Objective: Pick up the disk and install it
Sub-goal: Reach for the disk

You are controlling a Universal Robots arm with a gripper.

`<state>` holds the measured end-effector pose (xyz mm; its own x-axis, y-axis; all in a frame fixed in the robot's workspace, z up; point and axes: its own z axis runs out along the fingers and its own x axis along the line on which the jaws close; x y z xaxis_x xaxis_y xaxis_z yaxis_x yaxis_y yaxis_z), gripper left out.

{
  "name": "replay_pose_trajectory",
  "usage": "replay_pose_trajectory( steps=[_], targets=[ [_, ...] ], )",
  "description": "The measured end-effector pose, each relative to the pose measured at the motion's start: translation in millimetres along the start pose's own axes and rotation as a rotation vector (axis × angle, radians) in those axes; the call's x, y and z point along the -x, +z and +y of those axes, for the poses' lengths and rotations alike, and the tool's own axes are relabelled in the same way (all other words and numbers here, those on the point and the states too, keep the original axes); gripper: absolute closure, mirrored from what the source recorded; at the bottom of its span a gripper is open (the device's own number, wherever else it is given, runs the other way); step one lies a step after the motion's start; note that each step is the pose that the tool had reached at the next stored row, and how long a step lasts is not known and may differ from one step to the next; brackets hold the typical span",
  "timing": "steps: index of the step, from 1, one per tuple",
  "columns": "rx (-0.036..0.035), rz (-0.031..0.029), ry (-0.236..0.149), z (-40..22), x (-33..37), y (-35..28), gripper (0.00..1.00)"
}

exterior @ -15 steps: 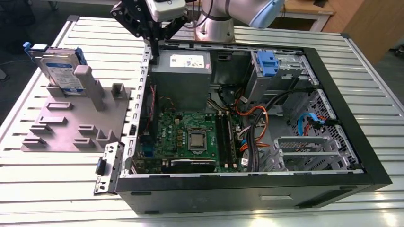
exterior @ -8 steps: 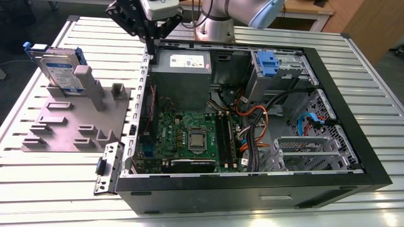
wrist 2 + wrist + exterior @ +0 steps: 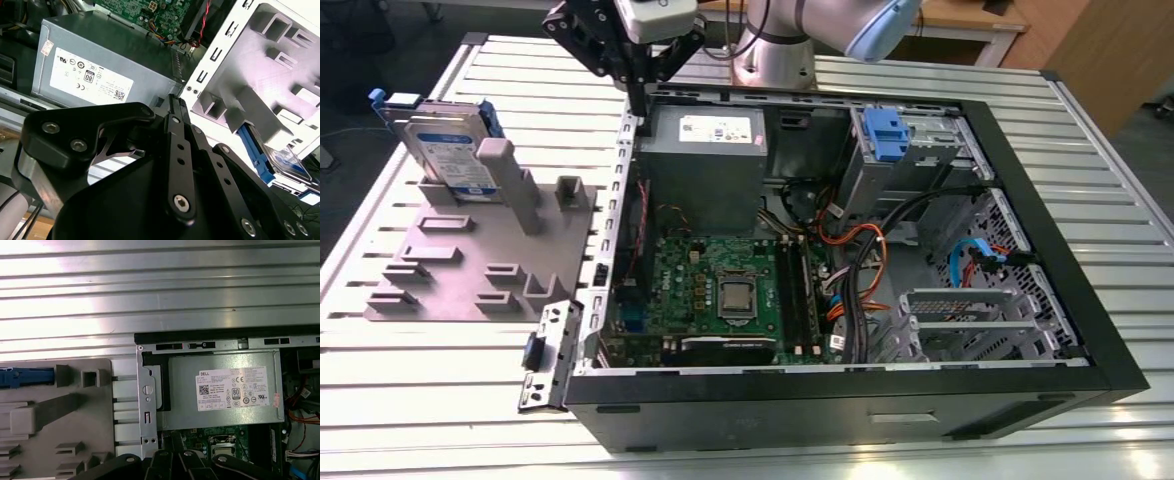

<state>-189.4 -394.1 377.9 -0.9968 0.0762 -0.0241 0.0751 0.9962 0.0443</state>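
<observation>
- Gripper (image 3: 640,82): hangs over the corner of the computer case (image 3: 854,412) that lies towards the exterior view's left, on the arm's side. The jaws are drawn together to a narrow point, with nothing between them.
- Disk (image 3: 444,150): stands on edge in a grey slotted holder (image 3: 467,272), outside the case and to the exterior view's left of it. Its labelled face is towards the camera and blue rails run along its edges. It is well apart from the gripper (no contact at any point).
- In the second wrist view, the disk (image 3: 282,161) appears past the black finger links, seated in the holder's far end.
- Power supply (image 3: 704,160): a grey metal box with a white sticker, inside the case just beside the gripper and below it in the exterior view.
- Drive cage (image 3: 927,150): grey metal with a blue latch (image 3: 887,135), in the case's other corner on the arm's side.
- Motherboard (image 3: 720,290): green, flat on the case floor, with orange and blue cables beside it.
- Table (image 3: 400,400): ribbed metal, bearing both case and holder.
</observation>
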Motion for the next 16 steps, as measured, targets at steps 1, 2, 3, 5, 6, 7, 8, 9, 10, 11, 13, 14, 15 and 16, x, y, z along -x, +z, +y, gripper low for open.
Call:
replay_pose_trajectory(
  steps=[1,2,3,5,6,7,8,9,10,11,13,14,15,16],
  targets=[
    [0.0001,0.0000,0.000,0.0,-0.1,0.0,0.89],
    [0.0002,-0.0002,0.000,0.0,-0.3,0.1,0.89],
    [0.0002,-0.0002,0.000,0.0,-0.8,0.1,0.89],
    [0.0000,0.0000,0.000,-0.2,-2.4,-0.1,0.89],
    [0.0000,0.0000,0.000,-0.3,-3.5,-0.1,0.89],
    [0.0001,-0.0001,0.000,-0.4,-4.9,-0.1,0.89],
    [0.0000,0.0000,0.000,-0.5,-6.3,-0.2,0.89],
    [0.0000,0.0000,0.000,-0.6,-8.0,-0.2,0.89],
    [0.0001,0.0000,0.000,-0.7,-9.6,-0.2,0.89],
    [0.0001,-0.0001,0.000,-0.8,-11.2,-0.2,0.89],
    [0.0001,-0.0001,0.000,-1.0,-13.7,-0.3,0.89],
    [0.0001,-0.0001,0.000,-1.1,-14.3,-0.3,0.89],
    [0.0001,-0.0001,0.000,-1.0,-14.3,-0.3,0.89],
    [0.0001,0.0000,0.000,-1.1,-14.3,-0.3,0.89]
  ],
)
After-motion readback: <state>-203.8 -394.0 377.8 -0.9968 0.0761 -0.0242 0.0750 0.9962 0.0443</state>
